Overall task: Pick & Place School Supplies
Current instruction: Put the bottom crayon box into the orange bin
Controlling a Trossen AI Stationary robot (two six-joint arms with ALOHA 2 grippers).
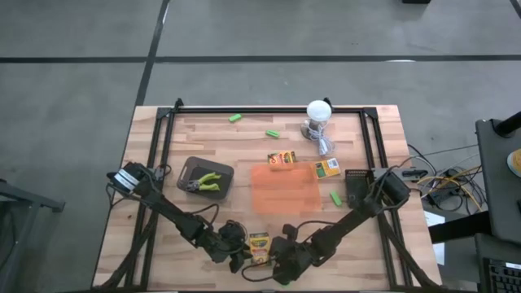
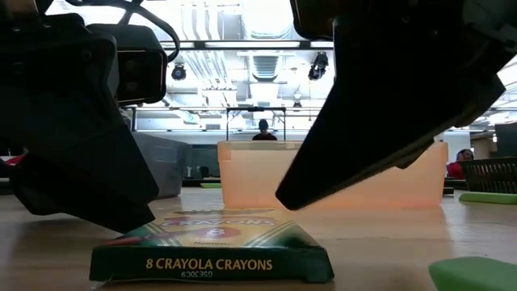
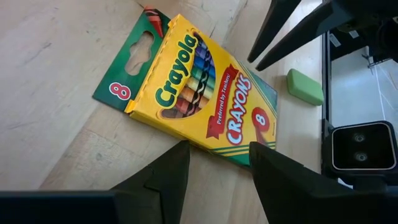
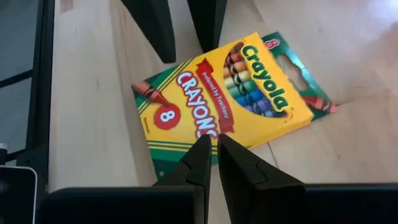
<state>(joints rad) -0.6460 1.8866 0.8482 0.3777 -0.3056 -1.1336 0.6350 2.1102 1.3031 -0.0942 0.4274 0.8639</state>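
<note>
Crayon box [image 3: 199, 93] flat between arms, left end effector [image 3: 217, 163] parted and empty, right end effector [image 4: 213, 152] closed, empty

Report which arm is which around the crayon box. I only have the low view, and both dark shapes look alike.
Observer: From above, the crayon box lies flat at the table's near edge, with the left gripper on its left and the right gripper on its right.
Operator: Give me the jaws.
Observer: The left gripper is open, its tips at the box's edge and not clamped on it. The right gripper is shut, its tips at the opposite edge.
Operator: Describe the orange tray.
Observer: The orange tray looks bare in the middle. A second crayon box lies at its far edge and a third crayon box at its right. I cannot tell whether they are inside.
</note>
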